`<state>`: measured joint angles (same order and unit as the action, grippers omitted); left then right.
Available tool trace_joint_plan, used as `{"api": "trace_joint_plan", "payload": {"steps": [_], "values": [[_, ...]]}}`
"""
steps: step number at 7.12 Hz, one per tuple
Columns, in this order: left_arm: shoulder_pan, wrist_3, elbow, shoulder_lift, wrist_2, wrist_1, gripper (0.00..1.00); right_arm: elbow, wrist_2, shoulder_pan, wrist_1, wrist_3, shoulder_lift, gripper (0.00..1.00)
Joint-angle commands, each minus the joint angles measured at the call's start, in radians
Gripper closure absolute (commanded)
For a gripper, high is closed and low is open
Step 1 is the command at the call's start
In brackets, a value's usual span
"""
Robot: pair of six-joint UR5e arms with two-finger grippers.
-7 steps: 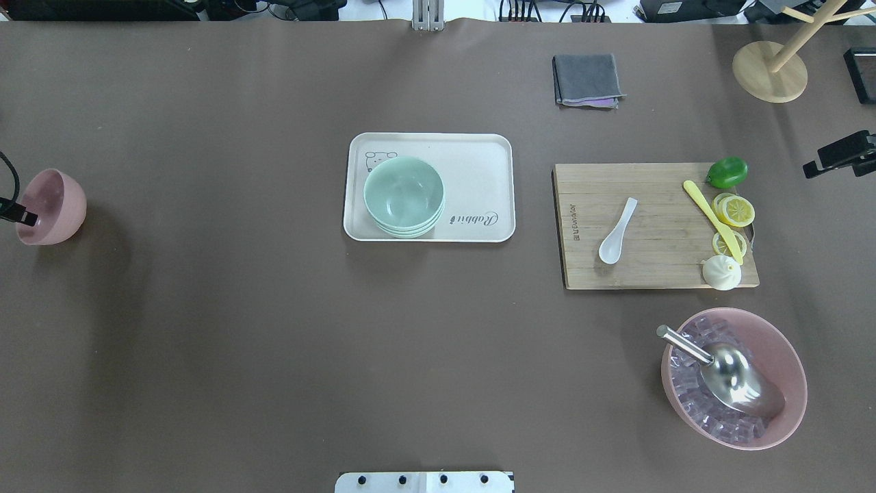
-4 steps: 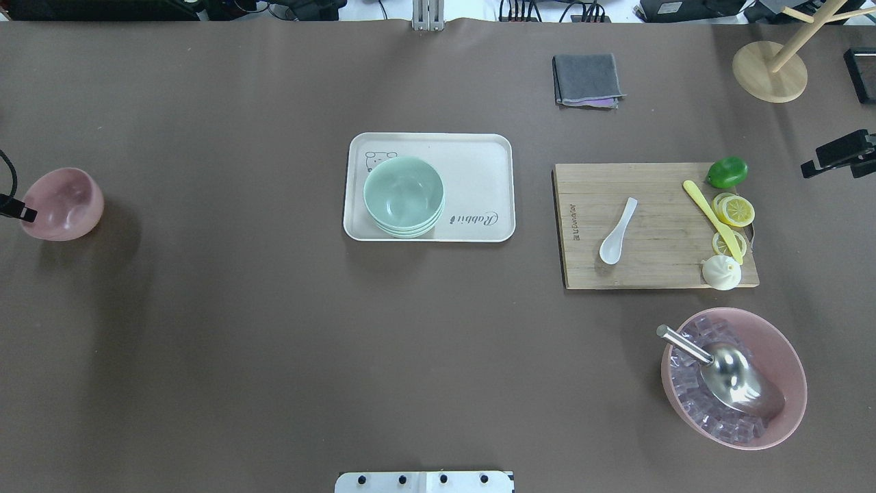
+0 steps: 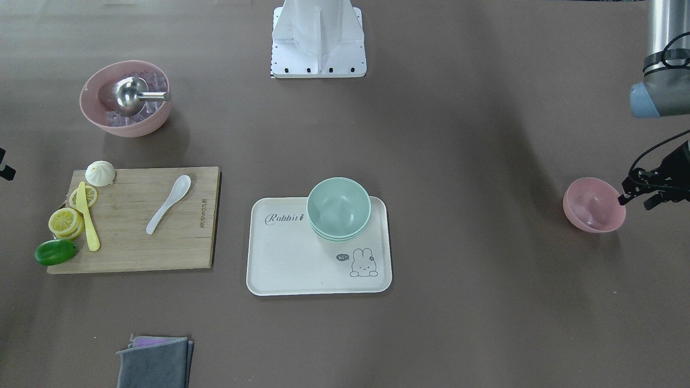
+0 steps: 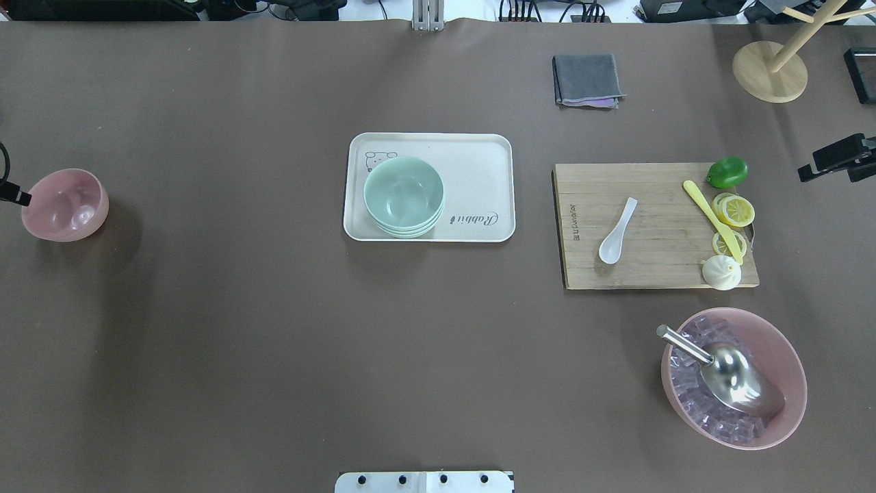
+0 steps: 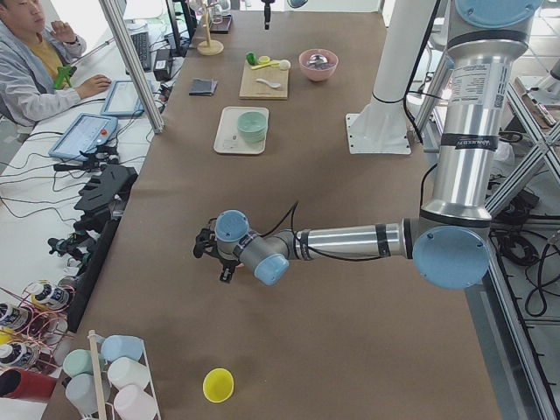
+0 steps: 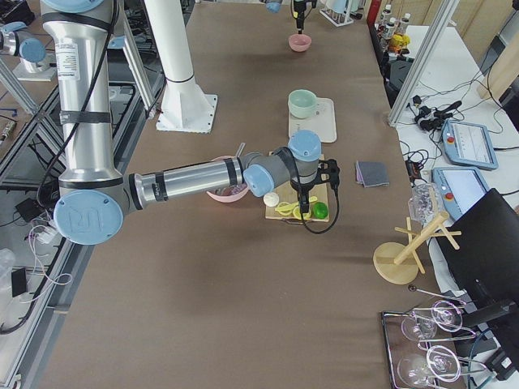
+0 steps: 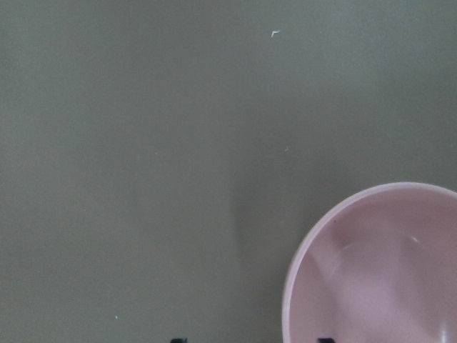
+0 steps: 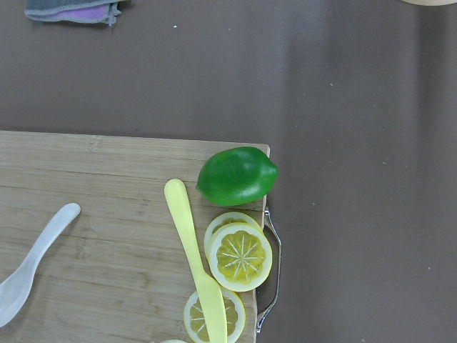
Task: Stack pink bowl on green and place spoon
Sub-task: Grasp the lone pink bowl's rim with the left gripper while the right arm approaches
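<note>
Level now, mouth up: pink bowl (image 4: 65, 205), on the table (image 4: 239, 342) at the far left of the overhead view. Tipped on its side a second ago; a touch further right since. Just beside its outer rim: left gripper (image 3: 635, 202), jaws standing apart, bowl wall between them in the wrist view. At the right edge, above the lime end of the board: right gripper (image 4: 835, 157), crept slightly inward since. Spread wide.

Nearest the base, right side: larger pink bowl (image 4: 787, 356) with clear cubes (image 4: 691, 404) and metal scoop (image 4: 736, 380). Beyond it, cutting board (image 4: 657, 185). Loose on its middle: spoon (image 4: 617, 231), scoop end nearward, handle pointing away. White bun (image 4: 720, 272) at the near right corner. Yellow knife (image 4: 712, 219) across lemon slices (image 4: 736, 211) along the right edge, well apart from the spoon. At the far right corner, lime (image 4: 727, 171).

Centre: tray (image 4: 479, 171), green bowls (image 4: 404, 195) nested on its left half, well apart from the pink bowl. Farther back: folded grey cloth (image 4: 587, 79). Farthest right: wooden stand (image 4: 770, 72).
</note>
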<state>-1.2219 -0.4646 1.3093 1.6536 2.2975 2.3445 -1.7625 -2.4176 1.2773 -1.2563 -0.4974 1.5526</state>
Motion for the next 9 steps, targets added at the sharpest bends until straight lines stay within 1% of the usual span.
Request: {"api": "trace_joint_plan", "payload": {"steps": [1,2,3,4,5,6,7,8,9], "values": [[0.01,-0.003,-0.001,0.028,0.023,-0.063,0.56,-0.002,0.0,-0.001,0.0,-0.001,0.0,0.0],[0.016,-0.003,-0.002,0.031,0.06,-0.094,0.57,-0.005,0.002,-0.001,0.0,-0.001,0.0,0.0],[0.033,-0.003,-0.002,0.028,0.053,-0.091,0.57,-0.005,0.002,-0.001,-0.002,-0.001,0.0,0.0],[0.05,-0.002,-0.007,0.026,0.051,-0.091,1.0,-0.005,0.002,-0.001,-0.002,-0.001,-0.002,0.0],[0.05,-0.003,-0.004,0.032,0.052,-0.093,1.0,-0.006,0.002,-0.001,-0.002,-0.007,-0.006,0.0],[0.05,-0.003,0.02,0.046,0.053,-0.088,1.0,-0.006,0.002,-0.007,-0.002,-0.032,-0.015,0.0],[0.05,-0.067,0.098,0.046,0.06,-0.106,1.0,-0.008,0.003,-0.024,-0.002,-0.059,-0.04,0.0],[0.056,-0.242,0.196,0.101,0.062,-0.228,1.0,-0.034,0.021,-0.067,-0.002,-0.161,-0.066,0.0],[0.08,-0.267,0.293,0.167,0.059,-0.378,1.0,-0.072,0.069,-0.132,-0.002,-0.29,-0.095,0.0]]}}
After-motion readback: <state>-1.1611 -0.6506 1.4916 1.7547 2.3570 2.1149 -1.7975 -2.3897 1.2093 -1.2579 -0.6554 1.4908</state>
